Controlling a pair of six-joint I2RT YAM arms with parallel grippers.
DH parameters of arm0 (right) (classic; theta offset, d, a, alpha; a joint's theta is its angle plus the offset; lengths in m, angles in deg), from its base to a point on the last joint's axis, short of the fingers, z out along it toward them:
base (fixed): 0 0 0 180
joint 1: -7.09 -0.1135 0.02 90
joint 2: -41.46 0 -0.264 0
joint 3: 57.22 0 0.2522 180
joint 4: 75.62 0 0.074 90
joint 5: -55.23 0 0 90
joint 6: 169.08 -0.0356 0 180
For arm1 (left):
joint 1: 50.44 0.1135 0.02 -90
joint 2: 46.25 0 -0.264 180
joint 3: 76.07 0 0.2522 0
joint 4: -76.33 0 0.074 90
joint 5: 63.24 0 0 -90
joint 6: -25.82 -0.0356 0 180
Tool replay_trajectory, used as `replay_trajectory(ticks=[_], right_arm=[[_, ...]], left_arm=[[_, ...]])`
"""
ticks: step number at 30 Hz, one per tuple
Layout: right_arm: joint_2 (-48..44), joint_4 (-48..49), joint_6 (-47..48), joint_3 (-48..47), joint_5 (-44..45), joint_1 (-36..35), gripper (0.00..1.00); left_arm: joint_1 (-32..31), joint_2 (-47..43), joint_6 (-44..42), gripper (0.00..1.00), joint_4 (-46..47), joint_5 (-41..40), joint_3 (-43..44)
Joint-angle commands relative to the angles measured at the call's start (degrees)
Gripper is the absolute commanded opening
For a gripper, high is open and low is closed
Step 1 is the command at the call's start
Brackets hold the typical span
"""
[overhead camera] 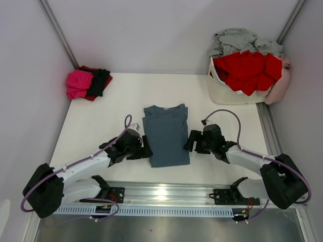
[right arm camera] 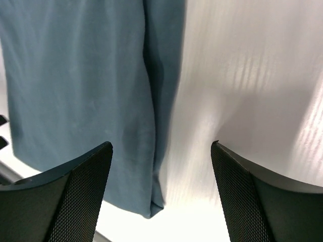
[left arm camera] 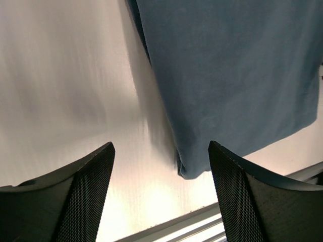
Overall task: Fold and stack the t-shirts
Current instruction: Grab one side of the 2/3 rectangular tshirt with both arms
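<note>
The blue-grey shirt [overhead camera: 165,133] lies flat in the middle of the worktop [overhead camera: 101,121], folded into a long panel with its neck at the far end. The left tool [overhead camera: 145,151] sits low just beside the shirt's left edge and the right tool [overhead camera: 189,141] just beside its right edge. Both stand spread wide, gripping nothing. At the far left corner a pink shirt [overhead camera: 79,83] and a black shirt [overhead camera: 99,80] lie piled. The basket [overhead camera: 227,95] at far right holds red shirts [overhead camera: 247,70] and a grey shirt [overhead camera: 239,40].
</note>
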Motion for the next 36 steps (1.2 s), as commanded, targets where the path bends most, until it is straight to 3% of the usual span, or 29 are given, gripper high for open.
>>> replay_trajectory(ticks=[1,10,17,22,25,28,29,31,36], right_arm=[[-1.18,4.47,-2.63,2.17,-3.47,-0.18,0.82],[-1.80,10.71,-9.04,9.64,-8.57,-0.18,0.79],[0.30,18.61,-13.52,13.33,-14.71,-0.18,0.75],[7.42,24.69,-14.85,13.34,-18.41,-0.27,0.59],[9.97,27.06,-15.90,13.42,-19.74,-0.44,0.37],[9.20,25.14,-15.38,12.46,-19.48,-0.71,0.10],[8.40,21.30,-14.85,11.33,-18.78,-0.80,0.01],[6.03,16.54,-12.83,9.92,-17.11,-0.88,0.00],[-4.34,-5.07,-8.00,3.42,-13.41,-0.88,0.00]], left_arm=[[-0.80,-3.56,3.21,0.79,7.81,1.97,-3.56],[-1.94,-2.51,6.37,0.80,16.16,7.58,-8.22],[-2.20,1.17,7.52,0.81,32.85,18.57,-14.64],[-3.52,11.54,8.66,0.77,39.90,23.07,-14.73],[-3.87,14.97,8.22,0.65,41.66,25.44,-14.03],[-3.96,14.11,7.43,0.55,38.34,25.36,-12.98],[-3.96,13.32,6.56,0.46,36.41,24.75,-12.02],[-3.96,9.82,4.89,0.40,28.79,22.46,-10.78],[-3.96,0.67,2.51,0.40,5.58,16.05,-6.65]])
